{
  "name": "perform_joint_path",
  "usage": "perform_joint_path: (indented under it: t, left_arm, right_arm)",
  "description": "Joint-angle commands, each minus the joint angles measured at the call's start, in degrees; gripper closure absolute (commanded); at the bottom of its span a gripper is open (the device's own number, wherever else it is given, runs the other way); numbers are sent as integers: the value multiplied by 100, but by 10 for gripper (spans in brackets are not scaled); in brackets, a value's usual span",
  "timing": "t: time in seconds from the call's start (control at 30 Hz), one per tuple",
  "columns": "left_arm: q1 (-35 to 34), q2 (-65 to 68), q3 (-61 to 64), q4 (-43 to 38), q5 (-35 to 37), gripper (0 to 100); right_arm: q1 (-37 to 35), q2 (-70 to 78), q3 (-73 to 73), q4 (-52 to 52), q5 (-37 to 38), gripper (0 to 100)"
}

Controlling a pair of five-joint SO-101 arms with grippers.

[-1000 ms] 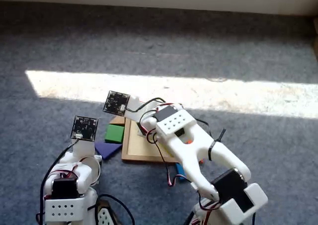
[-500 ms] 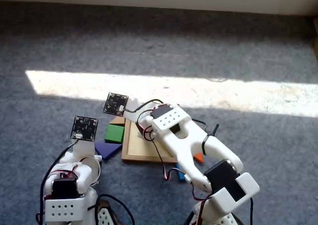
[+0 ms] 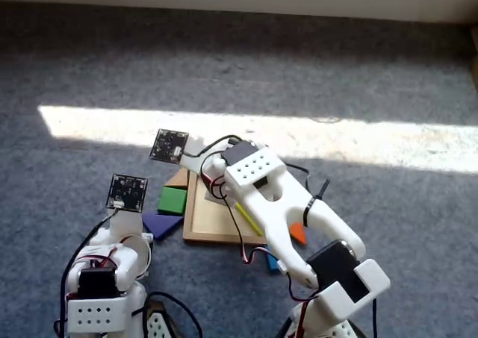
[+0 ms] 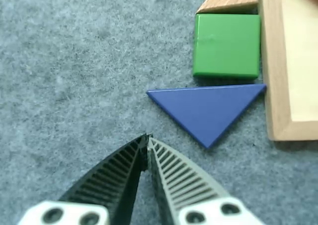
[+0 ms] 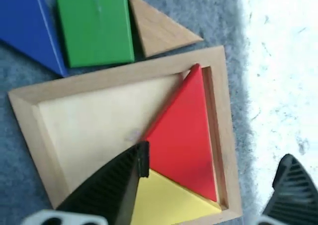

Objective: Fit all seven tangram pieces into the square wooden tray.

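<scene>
Tray (image 3: pixel 200 226) largely under the right arm (image 3: pixel 276 204), orange piece (image 3: pixel 298 235) half-hidden by the same arm.

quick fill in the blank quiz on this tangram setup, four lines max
1. The tray holds a yellow triangle and a ____ one.
2. The green piece beside the tray is a ____.
3. The left gripper is shut; the right gripper is ____.
4. The left gripper sits nearest the ____ triangle.
Missing: red, square, open, blue.
</scene>
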Motion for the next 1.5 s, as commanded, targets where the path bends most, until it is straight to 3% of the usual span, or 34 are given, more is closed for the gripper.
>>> perform_joint_path:
  t: [0.0,0.1,0.2,0.57,1.0,1.2,1.47]
  left_arm:
    - [-66,-259,119,35,-44,993]
    - [-66,-259,119,35,-44,993]
    - [-66,-259,119,35,-44,993]
    - [-66,-259,119,35,-44,993]
    - [-66,-259,119,35,-44,993]
    - [-66,-259,119,35,-44,993]
    - [-66,-259,119,35,-44,993]
  right_arm:
    - [-4,-119,-585,84,-774,726]
    - [22,-92,-787,84,-1240,855]
    - [22,-75,-787,75,-1503,916]
    - [48,154,277,-1358,-2057,923]
    - [769,259,497,-1455,-2031,923]
    - [769,-207,453,-1121,-2031,924]
    - [769,-2809,752,435,-2075,924]
